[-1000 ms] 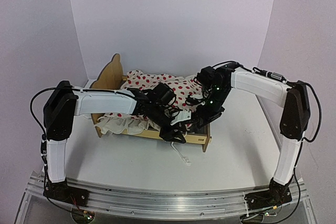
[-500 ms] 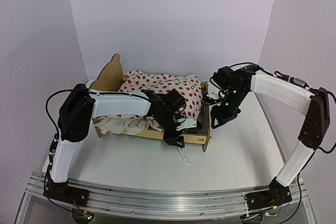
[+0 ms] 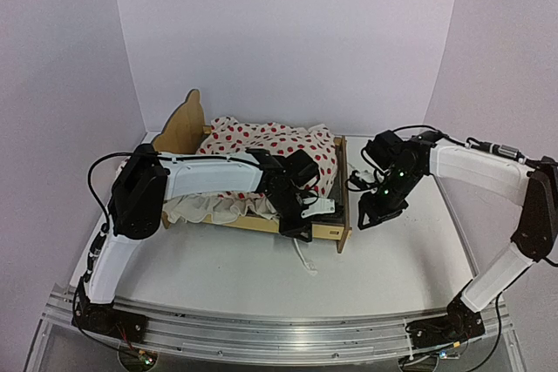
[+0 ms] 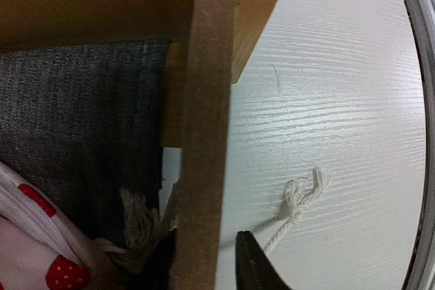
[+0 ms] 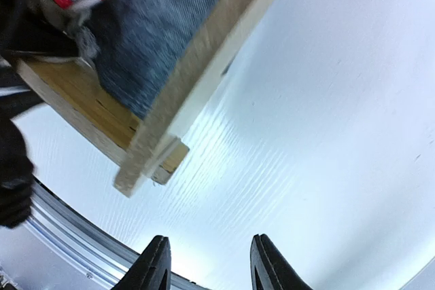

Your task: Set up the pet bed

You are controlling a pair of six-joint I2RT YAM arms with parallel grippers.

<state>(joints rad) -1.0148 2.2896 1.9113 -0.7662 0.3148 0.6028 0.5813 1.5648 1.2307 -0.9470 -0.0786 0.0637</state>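
**Your pet bed [image 3: 330, 231] sits in the middle of the table [image 3: 410, 250], its headboard [image 3: 179, 131] toward the left edge.**

It is a small bed of light wood with a wavy-topped headboard, low rails and a dark grey floor [image 4: 81, 113]. A white blanket [image 3: 279, 150] with red dots lies bunched in it. Your left gripper [image 3: 305, 219] is at the near rail [image 4: 204, 134] by the foot end, with one finger on each side of it. You cannot tell if they squeeze it. A bit of white string [image 4: 299, 202] lies on the table just beside. Your right gripper [image 5: 207, 263] hangs over the table by the foot end, fingers apart, holding nothing.
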